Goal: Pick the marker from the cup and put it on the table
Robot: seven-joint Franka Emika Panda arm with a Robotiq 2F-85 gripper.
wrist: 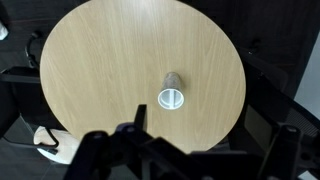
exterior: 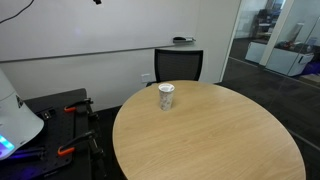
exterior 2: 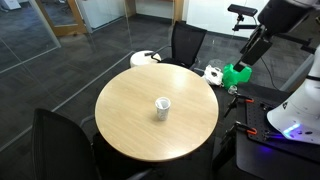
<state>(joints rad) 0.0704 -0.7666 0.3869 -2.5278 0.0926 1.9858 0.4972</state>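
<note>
state: end effector (wrist: 205, 150) high over table (wrist: 100, 60), jaws apart | target: marker (wrist: 172, 98) inside cup (exterior: 166, 99) | risk: off-centre descent toppling light cup, or dragging cup up with marker

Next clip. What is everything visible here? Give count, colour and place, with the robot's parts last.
table: one, light tan wood, round, centre of the scene.
cup: one, whitish, upright near the table's middle.
marker: one, a small shape inside the cup; colour too small to tell.
chairs: at least two, black, at the table's edge.
cart: one, black, beside the table, carrying orange-handled tools.
green object: one, off the table, near the arm.
arm: one, white, raised beyond the table.
fingers: two, dark, apart, above the table, clear of the cup.
</note>
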